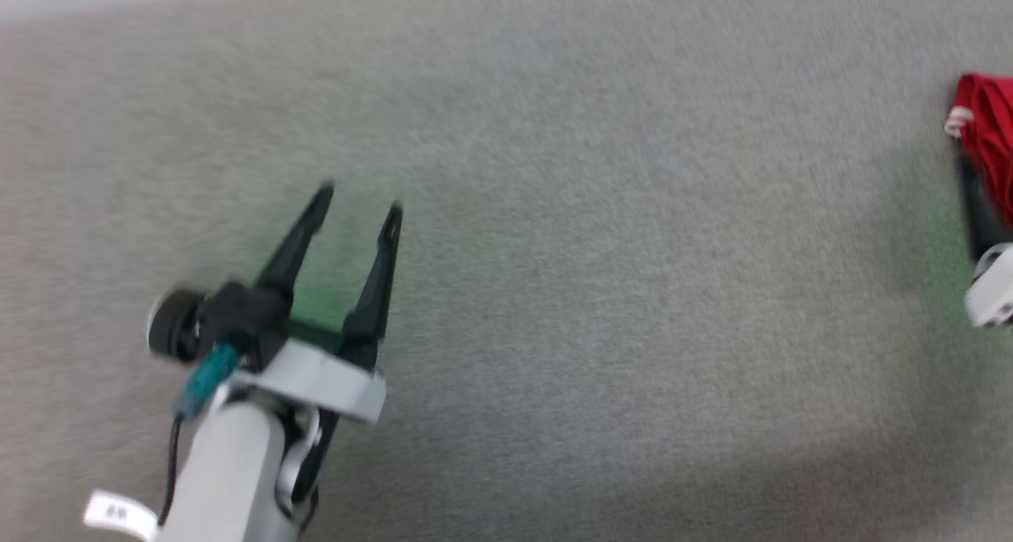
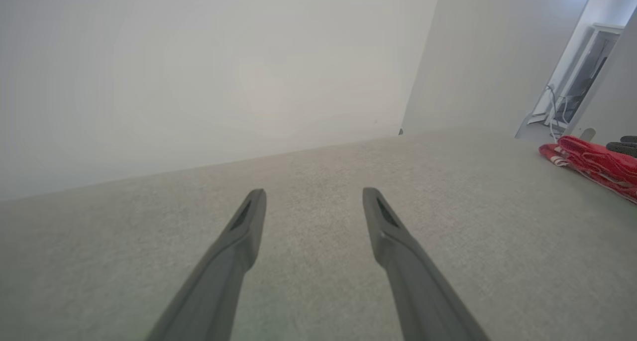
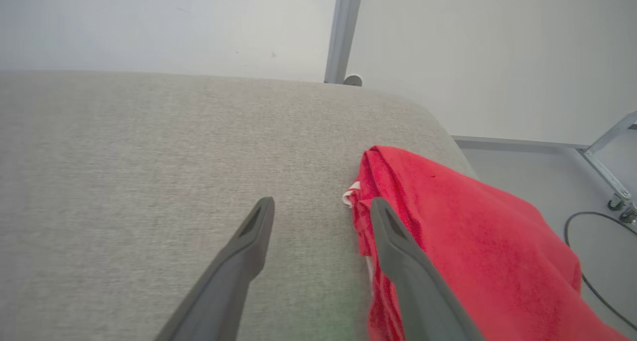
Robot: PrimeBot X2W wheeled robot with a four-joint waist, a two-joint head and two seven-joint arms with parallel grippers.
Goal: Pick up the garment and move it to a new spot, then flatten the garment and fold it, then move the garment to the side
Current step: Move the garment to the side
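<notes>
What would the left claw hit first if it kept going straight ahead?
The left claw points low across the grey fabric surface, so probably that first. Depth is unclear: if it clears the far edge, the white wall beyond.

Black left gripper [image 1: 360, 198] tops pale grey forearm [image 1: 229, 471] (teal plug [image 1: 207, 376], white label [image 1: 119, 516]).

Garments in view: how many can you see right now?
1. The garment lies bunched at the right end of the grey upholstered surface, by the open right gripper. More could lie outside the frames.
</notes>
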